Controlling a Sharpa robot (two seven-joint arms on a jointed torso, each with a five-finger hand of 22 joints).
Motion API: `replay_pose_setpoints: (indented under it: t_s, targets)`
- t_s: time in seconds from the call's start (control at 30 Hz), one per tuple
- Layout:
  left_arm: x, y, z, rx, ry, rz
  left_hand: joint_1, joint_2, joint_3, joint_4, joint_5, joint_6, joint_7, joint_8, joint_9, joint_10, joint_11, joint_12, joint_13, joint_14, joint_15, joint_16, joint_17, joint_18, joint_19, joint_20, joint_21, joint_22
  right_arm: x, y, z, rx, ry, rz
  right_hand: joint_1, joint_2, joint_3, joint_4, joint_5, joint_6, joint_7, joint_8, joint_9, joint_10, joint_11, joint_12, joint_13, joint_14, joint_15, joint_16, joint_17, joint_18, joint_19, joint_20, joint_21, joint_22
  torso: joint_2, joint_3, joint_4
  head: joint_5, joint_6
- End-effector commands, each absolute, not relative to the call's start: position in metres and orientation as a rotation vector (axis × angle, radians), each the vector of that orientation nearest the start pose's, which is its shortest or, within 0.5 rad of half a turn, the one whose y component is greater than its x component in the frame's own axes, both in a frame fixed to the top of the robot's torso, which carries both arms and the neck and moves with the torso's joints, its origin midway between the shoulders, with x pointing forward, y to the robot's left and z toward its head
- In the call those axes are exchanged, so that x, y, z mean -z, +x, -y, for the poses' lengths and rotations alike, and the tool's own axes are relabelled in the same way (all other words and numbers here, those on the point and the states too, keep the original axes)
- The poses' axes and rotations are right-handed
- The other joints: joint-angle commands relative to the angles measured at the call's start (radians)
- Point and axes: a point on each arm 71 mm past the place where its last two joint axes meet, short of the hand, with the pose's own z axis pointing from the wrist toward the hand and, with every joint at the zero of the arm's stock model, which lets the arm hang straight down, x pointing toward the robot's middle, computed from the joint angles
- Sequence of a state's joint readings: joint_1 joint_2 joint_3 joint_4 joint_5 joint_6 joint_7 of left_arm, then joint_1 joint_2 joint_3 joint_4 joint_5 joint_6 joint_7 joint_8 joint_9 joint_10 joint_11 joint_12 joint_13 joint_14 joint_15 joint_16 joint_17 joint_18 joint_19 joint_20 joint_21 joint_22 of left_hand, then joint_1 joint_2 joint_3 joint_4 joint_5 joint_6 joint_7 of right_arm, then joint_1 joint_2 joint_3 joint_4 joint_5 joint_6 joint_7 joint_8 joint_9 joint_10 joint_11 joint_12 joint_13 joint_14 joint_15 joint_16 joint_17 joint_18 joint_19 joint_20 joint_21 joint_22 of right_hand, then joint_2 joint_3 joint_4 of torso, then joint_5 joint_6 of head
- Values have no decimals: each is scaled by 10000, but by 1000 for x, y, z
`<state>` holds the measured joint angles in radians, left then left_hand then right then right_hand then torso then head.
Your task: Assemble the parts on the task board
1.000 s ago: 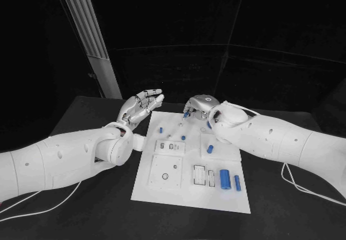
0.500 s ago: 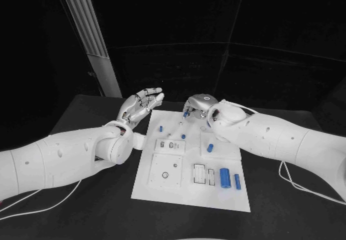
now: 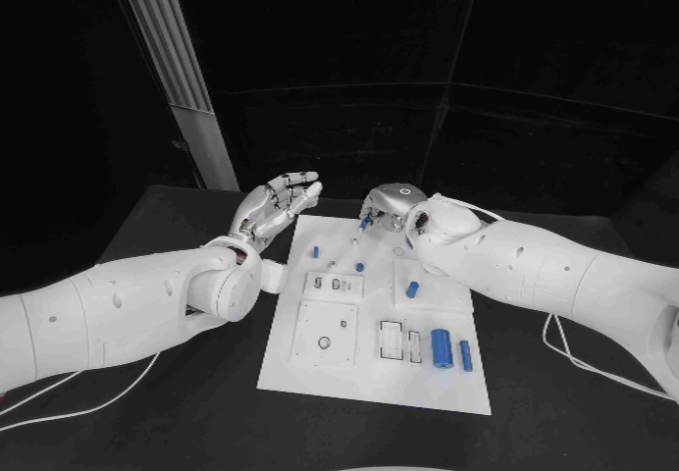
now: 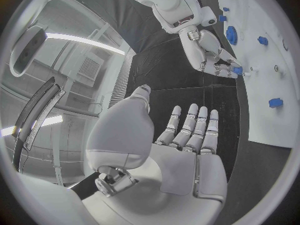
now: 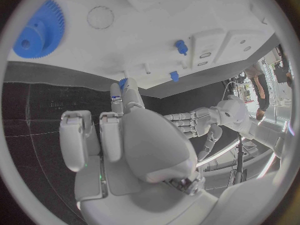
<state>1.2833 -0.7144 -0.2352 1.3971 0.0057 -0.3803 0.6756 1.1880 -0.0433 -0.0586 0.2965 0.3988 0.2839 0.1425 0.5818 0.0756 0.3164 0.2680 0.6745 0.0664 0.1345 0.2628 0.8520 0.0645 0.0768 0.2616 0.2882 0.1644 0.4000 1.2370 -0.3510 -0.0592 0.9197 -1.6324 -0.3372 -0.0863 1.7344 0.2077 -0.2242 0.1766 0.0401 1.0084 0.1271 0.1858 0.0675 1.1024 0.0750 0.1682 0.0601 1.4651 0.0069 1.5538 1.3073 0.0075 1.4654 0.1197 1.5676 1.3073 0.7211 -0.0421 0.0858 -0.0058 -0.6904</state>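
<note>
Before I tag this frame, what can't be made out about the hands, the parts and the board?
- Right hand, head view: its own back hides the fingertips. The wrist views show a small blue part at them; what kind is too small to tell.
- Blue gear, head view: the right arm covers it.
- Task board, head view: slot contents too small to read.
- Left hand: fingers apart, nothing in it.
</note>
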Motion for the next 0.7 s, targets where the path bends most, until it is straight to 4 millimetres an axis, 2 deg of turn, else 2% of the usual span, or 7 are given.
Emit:
replay_pose_setpoints:
  t_s: [0.03,0.37,0.5,0.7]
  targets:
    - [172,494,-190,17025,-6725,-10062,-37,97,45,-13,-15,-70,1557,61,-8,-89,0,32,-5,-18,29,38,4,136,-70,5,-56,-11,193,579,109,-4485,-3289,-15500,103,-12,-20,49,68,75,4,-6,13,84,13,-36,-3,843,64,33,1322,-75,1054,-41,32,2635,6,-15,19,-6,-14]
    - [172,495,-190,17005,-6725,-10060,-30,111,47,-15,-11,-77,1557,76,-10,-94,0,40,-5,-18,28,41,4,138,-79,4,-57,-14,192,579,110,-4474,-3228,-15403,102,-15,-24,59,68,76,-1,-15,13,86,11,-56,-3,841,64,31,1307,-75,1054,-40,32,2635,1,-24,2,27,15]
    - [172,495,-191,16995,-6725,-10060,-30,111,47,-15,-11,-77,1557,76,-10,-94,0,40,-5,-18,28,41,4,138,-79,4,-57,-14,192,578,110,-4475,-3227,-15419,102,-15,-24,59,68,76,-1,-15,13,86,11,-56,-3,841,64,31,1307,-75,1054,-40,32,2635,22,-30,17,33,35]
    - [172,496,-191,16990,-6716,-10060,-30,111,47,-15,-11,-77,1557,76,-10,-94,0,40,-5,-18,28,41,4,138,-79,4,-57,-14,193,578,111,-4471,-3248,-15498,93,-28,-38,85,68,77,-4,-37,12,88,12,-102,-2,838,66,29,1291,-75,1054,-39,32,2635,41,-43,43,38,-1]
